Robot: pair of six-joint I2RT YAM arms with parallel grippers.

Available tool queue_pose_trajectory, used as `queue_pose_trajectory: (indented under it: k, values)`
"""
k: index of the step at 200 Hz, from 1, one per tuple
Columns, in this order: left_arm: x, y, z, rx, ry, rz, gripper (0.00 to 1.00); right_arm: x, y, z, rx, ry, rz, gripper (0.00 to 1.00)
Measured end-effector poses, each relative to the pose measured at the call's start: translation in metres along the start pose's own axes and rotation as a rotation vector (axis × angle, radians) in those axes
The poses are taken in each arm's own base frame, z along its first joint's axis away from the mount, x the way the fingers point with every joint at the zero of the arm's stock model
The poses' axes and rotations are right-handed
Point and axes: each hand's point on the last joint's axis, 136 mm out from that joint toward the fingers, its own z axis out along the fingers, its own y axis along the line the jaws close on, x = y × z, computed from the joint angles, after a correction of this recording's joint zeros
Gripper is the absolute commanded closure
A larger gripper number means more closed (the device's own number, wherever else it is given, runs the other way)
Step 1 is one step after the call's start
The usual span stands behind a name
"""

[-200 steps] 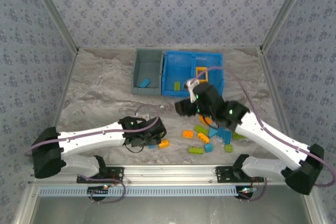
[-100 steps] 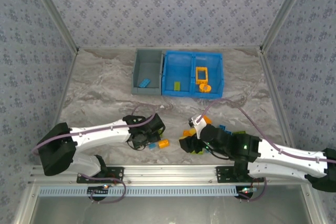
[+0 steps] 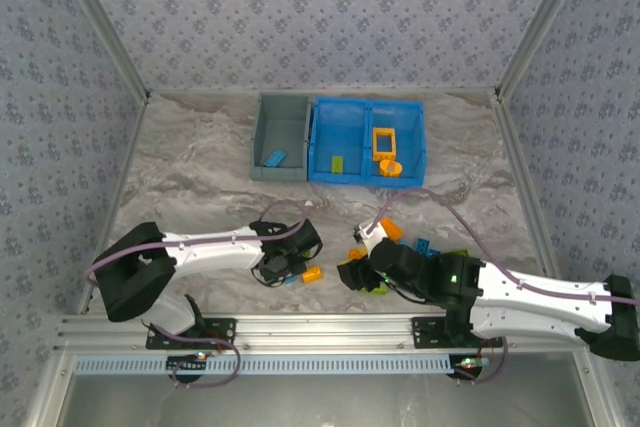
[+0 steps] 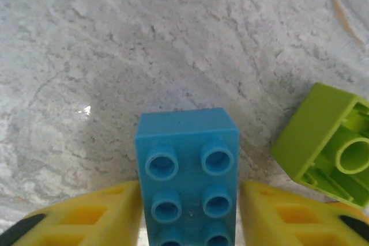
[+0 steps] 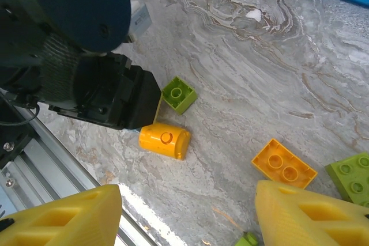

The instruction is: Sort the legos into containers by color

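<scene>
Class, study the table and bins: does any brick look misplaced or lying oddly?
Nothing is missorted in the grey bin or blue bin. One lime green brick beside the left gripper, which is closing on a blue brick, lies tipped, hollow underside showing.

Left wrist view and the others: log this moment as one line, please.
left pincer: closing on blue brick | right pincer: open, empty, above loose legos | grey bin: holds one blue piece

My left arm (image 3: 205, 246) stretches low with its pincer (image 3: 288, 265) closing on a blue brick (image 4: 187, 171), while my right arm (image 3: 530, 294) is held higher, pincer (image 3: 352, 273) pointing left, fingers (image 5: 60, 217) spread wide.
</scene>
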Motion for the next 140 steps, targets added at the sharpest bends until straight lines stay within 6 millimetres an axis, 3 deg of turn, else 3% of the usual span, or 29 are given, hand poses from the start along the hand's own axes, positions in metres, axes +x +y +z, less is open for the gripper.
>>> queue_pose_trajectory:
  k: [14, 27, 46, 66, 86, 105, 123, 140]
  values:
    - [0.000, 0.001, 0.000, -0.007, 0.000, 0.003, 0.75, -0.002, 0.000, -0.001, 0.000, -0.005, 0.001, 0.35]
    - [-0.001, 0.001, -0.001, -0.007, -0.007, 0.011, 0.80, -0.003, 0.001, -0.001, 0.000, -0.008, 0.002, 0.36]
    - [-0.007, 0.007, -0.008, -0.034, -0.036, 0.034, 0.81, -0.010, 0.002, -0.004, 0.002, -0.027, 0.006, 0.36]
    - [-0.027, 0.002, -0.037, -0.031, -0.098, 0.064, 0.80, -0.027, 0.004, -0.012, 0.010, -0.070, 0.017, 0.35]
    - [-0.068, -0.021, -0.079, 0.086, -0.164, 0.062, 0.81, -0.052, 0.003, -0.020, 0.037, -0.145, 0.034, 0.29]
    - [-0.121, -0.032, -0.113, 0.161, -0.235, 0.045, 0.81, -0.075, 0.001, -0.021, 0.074, -0.215, 0.048, 0.27]
    - [-0.165, -0.038, -0.133, 0.162, -0.290, 0.070, 0.81, -0.093, -0.003, -0.014, 0.120, -0.262, 0.052, 0.25]
    - [-0.200, -0.056, -0.142, 0.159, -0.323, 0.120, 0.81, -0.109, -0.005, -0.005, 0.156, -0.290, 0.056, 0.25]
